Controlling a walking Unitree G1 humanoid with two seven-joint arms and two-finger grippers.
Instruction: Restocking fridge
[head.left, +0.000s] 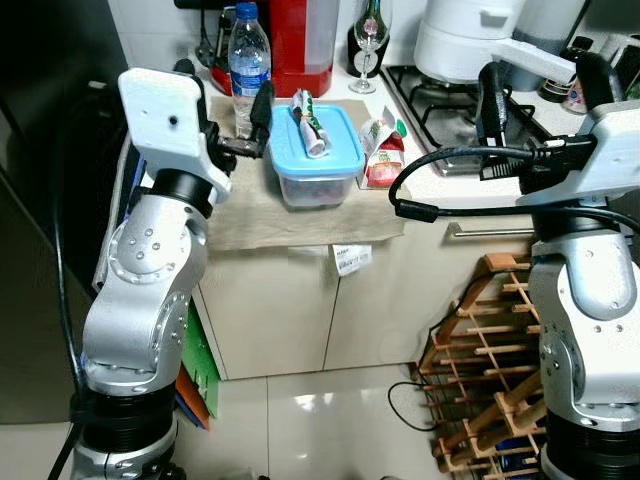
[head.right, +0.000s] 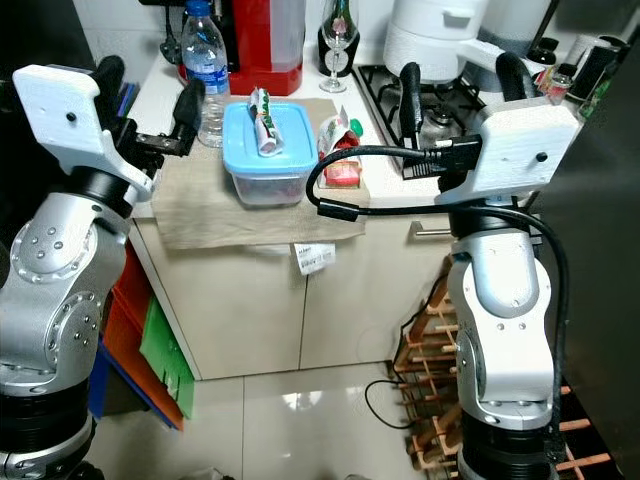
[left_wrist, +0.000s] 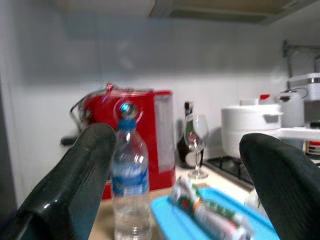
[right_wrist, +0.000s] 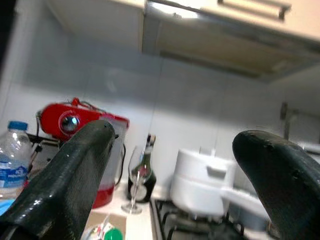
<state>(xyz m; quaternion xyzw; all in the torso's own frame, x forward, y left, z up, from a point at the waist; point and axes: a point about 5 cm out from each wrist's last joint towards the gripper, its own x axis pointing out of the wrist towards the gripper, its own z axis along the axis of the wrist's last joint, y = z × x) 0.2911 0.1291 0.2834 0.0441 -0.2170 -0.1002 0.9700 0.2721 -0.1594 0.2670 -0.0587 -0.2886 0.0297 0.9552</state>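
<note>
A blue-lidded tub (head.left: 317, 155) on the counter's brown cloth (head.left: 300, 215) carries a wrapped packet (head.left: 309, 122) on its lid, its contents unclear. A water bottle (head.left: 248, 66) with an unreadable blue label stands beside it. Left gripper (head.left: 228, 105) and right gripper (head.left: 538, 92) both hover spread and empty

No wording can be read anywhere on this kitchen counter. The water bottle (head.left: 249, 62) wears a blue label (left_wrist: 125, 179) with pale lettering too blurred to make out. The wrapped roll (head.left: 310, 124) lying on the blue-lidded box (head.left: 315, 152) carries red and green print, illegible. The red pouch (head.left: 384, 160) beside the box shows a picture and small type, unreadable. A white tag (head.left: 350, 258) hanging from the cloth (head.left: 300, 215) at the counter's edge bears dark printed lines too small to decipher.
</note>
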